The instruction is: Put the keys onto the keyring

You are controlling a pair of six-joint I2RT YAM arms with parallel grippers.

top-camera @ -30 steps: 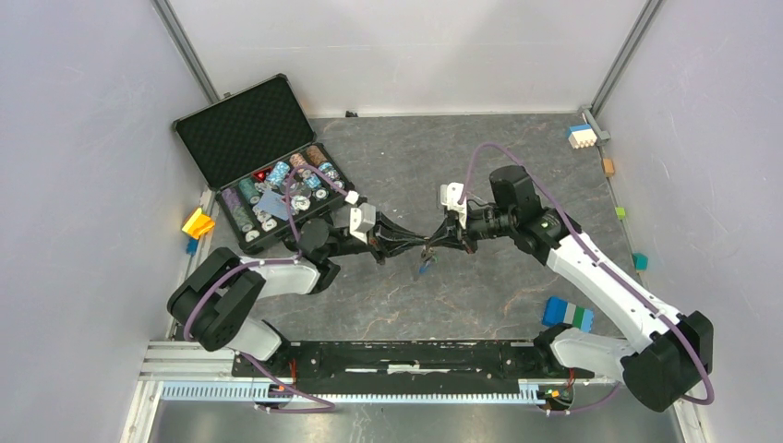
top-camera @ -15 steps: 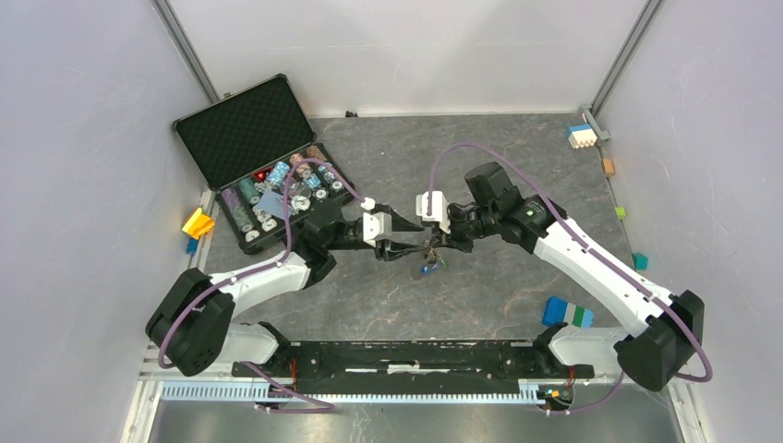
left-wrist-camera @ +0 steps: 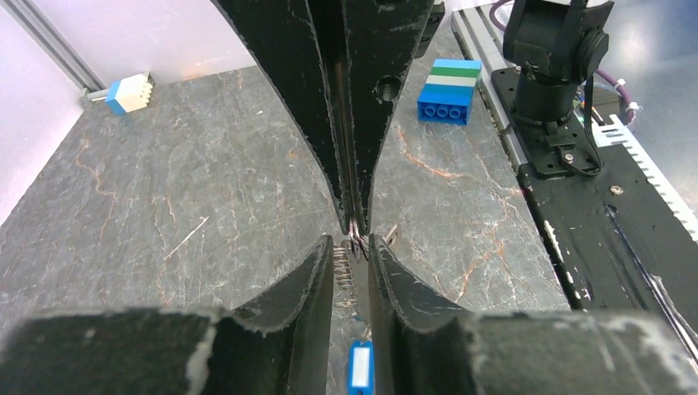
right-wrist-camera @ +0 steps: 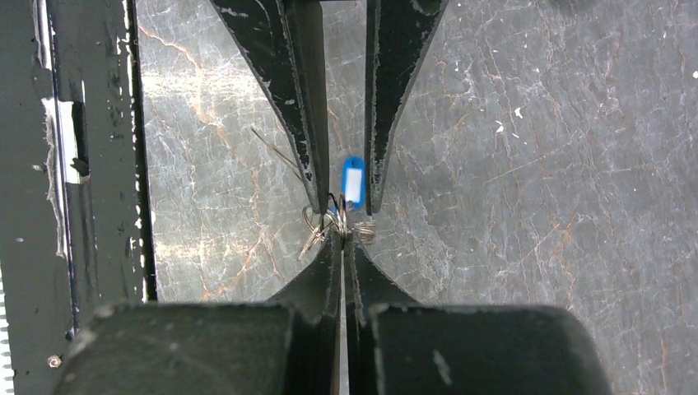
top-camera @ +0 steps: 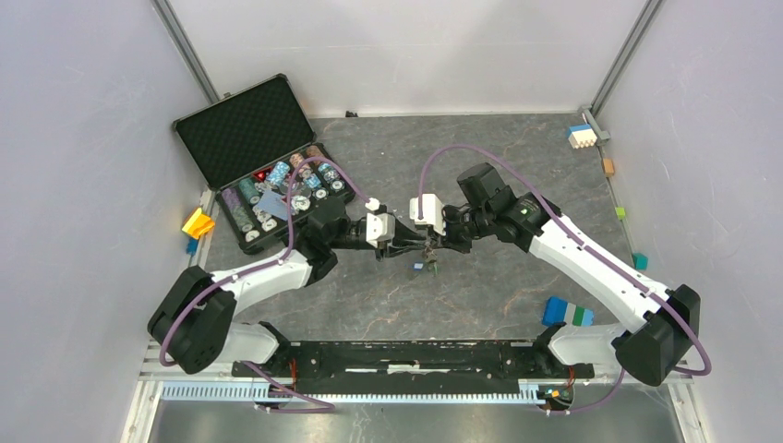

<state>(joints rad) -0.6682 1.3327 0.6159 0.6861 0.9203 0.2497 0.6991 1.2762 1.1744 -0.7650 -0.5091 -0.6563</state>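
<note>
My two grippers meet tip to tip above the middle of the table. The right gripper (top-camera: 432,246) (right-wrist-camera: 342,240) is shut on the thin wire of the keyring (left-wrist-camera: 355,239). The left gripper (top-camera: 417,248) (left-wrist-camera: 352,251) has its jaws a narrow gap apart, with the keyring's chain-like coil (left-wrist-camera: 344,271) pressed against one inner face and the wire against the other. A key with a blue tag (left-wrist-camera: 360,374) (right-wrist-camera: 353,181) (top-camera: 420,267) hangs below the ring. Metal keys (right-wrist-camera: 317,234) hang beside the right fingertips. A green speck (top-camera: 434,268) shows beside the blue tag. No black tag shows.
An open black case of poker chips (top-camera: 268,185) stands at the back left. A blue-green block (top-camera: 568,314) (left-wrist-camera: 449,90) lies near the right arm's base. A white-blue block (top-camera: 581,136) sits at the back right, a yellow block (top-camera: 197,222) at the left edge.
Both grippers have moved together a little down, staying tip to tip. The blue tag has moved with them, still hanging below.
</note>
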